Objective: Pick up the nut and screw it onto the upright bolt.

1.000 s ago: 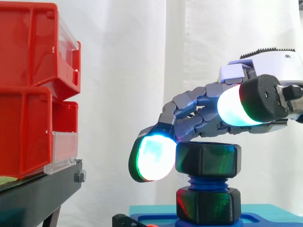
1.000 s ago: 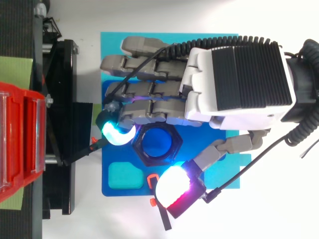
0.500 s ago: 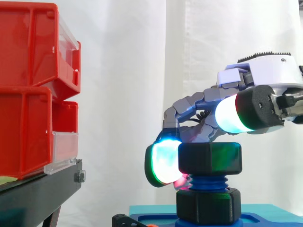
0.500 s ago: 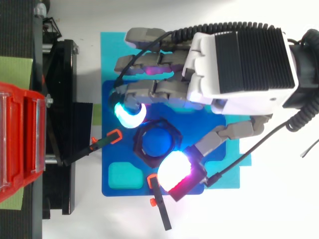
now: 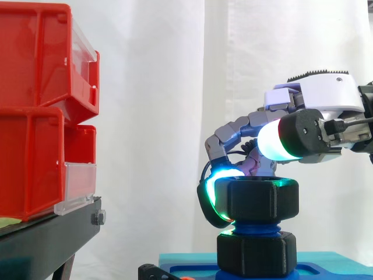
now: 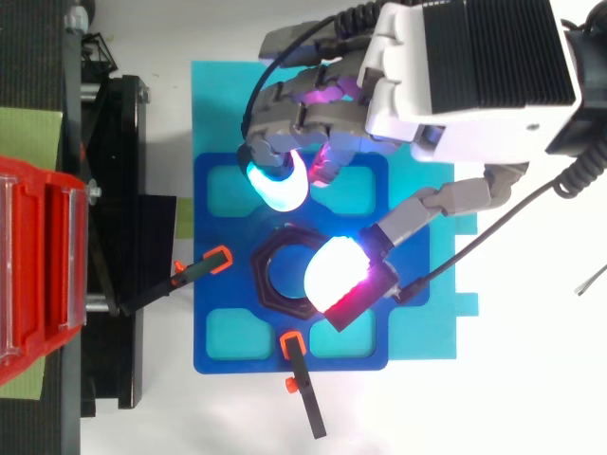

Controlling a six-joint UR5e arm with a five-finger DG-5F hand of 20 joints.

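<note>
The black hexagonal plastic nut [image 5: 256, 198] sits level on the upright blue threaded bolt [image 5: 254, 225], its bore axis vertical and its opening facing up. The hand [image 6: 465, 66] is curled but clamps nothing. One glowing fingertip [image 6: 275, 185] lies just behind the nut, and the thumb [image 6: 332, 275] hovers over its rim.

The hand [image 6: 455, 90] has a white housing, black ribbed top panel, grey segmented fingers [image 6: 275, 142], and pads [image 6: 277, 185] glowing cyan-green and white-magenta.

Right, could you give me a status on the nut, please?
Hand at the nut, grip unclear. Nut on the blue bolt, gap below it. Nothing in the way.
</note>
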